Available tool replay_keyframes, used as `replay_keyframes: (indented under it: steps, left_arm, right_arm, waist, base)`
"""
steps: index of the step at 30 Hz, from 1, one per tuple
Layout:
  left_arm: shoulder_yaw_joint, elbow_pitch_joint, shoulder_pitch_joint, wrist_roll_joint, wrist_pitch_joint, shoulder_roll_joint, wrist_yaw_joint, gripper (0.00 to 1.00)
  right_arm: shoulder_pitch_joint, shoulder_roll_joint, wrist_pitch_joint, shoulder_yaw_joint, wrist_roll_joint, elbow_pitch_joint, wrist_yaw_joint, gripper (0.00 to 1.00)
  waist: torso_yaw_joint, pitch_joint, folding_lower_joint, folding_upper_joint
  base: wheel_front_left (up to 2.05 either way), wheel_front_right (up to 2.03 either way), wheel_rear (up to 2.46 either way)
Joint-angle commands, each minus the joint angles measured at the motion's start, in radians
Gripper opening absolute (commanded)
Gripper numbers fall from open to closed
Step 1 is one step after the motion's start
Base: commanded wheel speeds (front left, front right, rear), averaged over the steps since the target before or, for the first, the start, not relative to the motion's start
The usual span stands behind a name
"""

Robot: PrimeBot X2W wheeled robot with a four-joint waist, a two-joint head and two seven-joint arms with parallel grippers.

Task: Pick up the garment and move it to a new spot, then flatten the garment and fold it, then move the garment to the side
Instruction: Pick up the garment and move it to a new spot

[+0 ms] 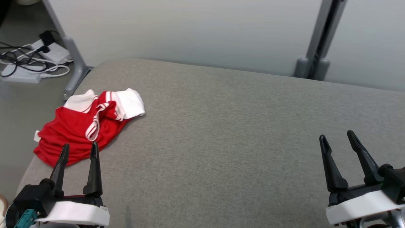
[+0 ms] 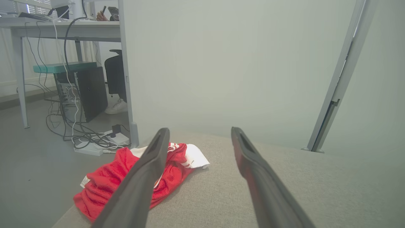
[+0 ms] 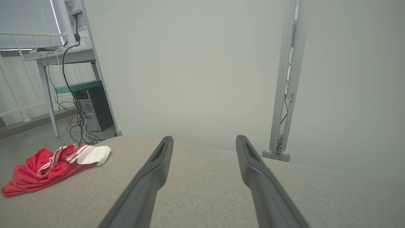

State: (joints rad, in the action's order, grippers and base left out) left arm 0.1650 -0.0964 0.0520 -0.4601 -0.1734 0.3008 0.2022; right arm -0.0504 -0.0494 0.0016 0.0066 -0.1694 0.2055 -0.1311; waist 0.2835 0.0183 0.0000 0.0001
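Head view: grey fabric-covered counter (image 1: pixel 221 126), rounded far-left corner. Red jersey shirt (image 1: pixel 76 129) crumpled near that corner, white sleeves toward far edge, small white label at left hem. Left gripper (image 1: pixel 79 145) over shirt's near edge, jaws released, contact unclear. Right gripper (image 1: pixel 336 134) well apart at lower right, jaws released, empty. Pale partition panels (image 1: pixel 190 31) behind, grey post (image 1: pixel 319 41) between. Power strips (image 1: pixel 19 76), tangled cables (image 1: pixel 19 57) on floor (image 1: pixel 19 104). Left wrist view: desk (image 2: pixel 63 28), computer tower (image 2: pixel 85 95).

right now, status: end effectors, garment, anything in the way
Left end effector open, empty, by the garment. Right end effector open, empty. Garment crumpled at left edge of grey cushion. No obstacle seen.
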Motion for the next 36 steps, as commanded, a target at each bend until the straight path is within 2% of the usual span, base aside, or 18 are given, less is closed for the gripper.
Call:
replay_keyframes:
  steps: [1, 6, 12, 20, 26, 32, 35, 36]
  left_arm:
    - [-0.006, 0.003, -0.013, -0.002, -0.006, 0.003, 0.0, 1.0]
    - [-0.006, 0.004, -0.01, -0.004, -0.013, 0.001, 0.006, 1.0]
    - [-0.004, 0.004, -0.005, -0.005, -0.014, 0.001, 0.01, 1.0]
    - [-0.005, -0.007, -0.033, -0.008, -0.016, 0.001, 0.016, 1.0]
    - [-0.023, 0.022, -0.129, -0.024, -0.038, -0.004, -0.007, 1.0]
    - [-0.046, 0.167, -0.286, -0.055, -0.045, 0.012, -0.055, 1.0]
    - [-0.063, 0.292, -0.376, -0.081, -0.051, 0.021, -0.089, 1.0]
    - [-0.07, 0.385, -0.432, -0.097, -0.053, 0.027, -0.115, 1.0]
  right_arm:
    - [0.008, -0.004, 0.005, -0.005, -0.003, 0.001, 0.001, 1.0]
    - [0.013, -0.003, 0.004, -0.003, -0.006, -0.001, 0.001, 1.0]
    - [0.008, -0.004, 0.007, -0.005, -0.01, -0.005, 0.001, 1.0]
    - [0.014, -0.004, 0.017, -0.004, -0.008, 0.01, 0.001, 1.0]
    - [0.048, -0.004, 0.045, 0.004, 0.026, 0.041, 0.001, 1.0]
    - [0.11, -0.036, 0.091, 0.01, 0.061, 0.095, 0.001, 1.0]
    - [0.144, -0.052, 0.114, 0.006, 0.076, 0.127, 0.001, 1.0]
    - [0.163, -0.059, 0.126, 0.003, 0.081, 0.148, 0.001, 1.0]
  waist:
    - [0.07, 0.01, 0.0, -0.0001]
    - [0.118, 0.008, 0.0, -0.0001]
    - [0.133, 0.006, 0.0, -0.0001]
    - [0.124, 0.021, 0.0, -0.0001]
    - [0.084, 0.087, 0.0, -0.0001]
    - [0.013, 0.224, 0.0, -0.0001]
    - [-0.02, 0.303, 0.0, -0.0001]
    - [-0.038, 0.352, 0.0, -0.0001]
  base:
    - [0.0, 0.0, 0.0]
    - [0.0, 0.0, 0.0]
    - [0.0, 0.0, 0.0]
    - [0.0, 0.0, 0.0]
    - [0.0, 0.0, 0.0]
    - [0.0, 0.0, 0.0]
    - [0.0, 0.0, 0.0]
    - [0.0, 0.0, 0.0]
